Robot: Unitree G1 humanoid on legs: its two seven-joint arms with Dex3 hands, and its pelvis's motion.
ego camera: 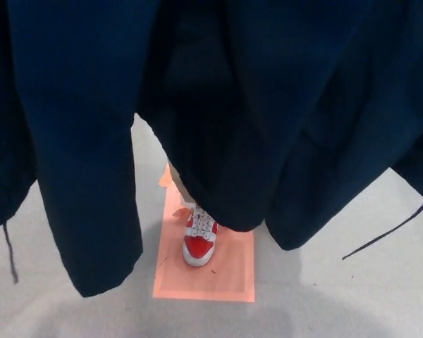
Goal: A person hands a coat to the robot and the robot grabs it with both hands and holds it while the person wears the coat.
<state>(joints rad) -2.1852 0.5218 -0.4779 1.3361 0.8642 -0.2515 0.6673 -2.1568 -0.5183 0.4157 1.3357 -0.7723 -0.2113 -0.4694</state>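
Clearly the dark navy coat (268, 105) is hanging soft, limp and fairly heavy, probably best taken at its collar; neither hand is showing, so grips are unknowable

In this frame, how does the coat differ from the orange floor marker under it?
The coat is dark navy cloth, hanging in folds and filling most of the head view; the orange floor marker is a flat, pale orange rectangle lying on the grey floor. The coat hides the marker's upper part, while the marker bears a red and white shoe. Neither shows a robot hand on it.
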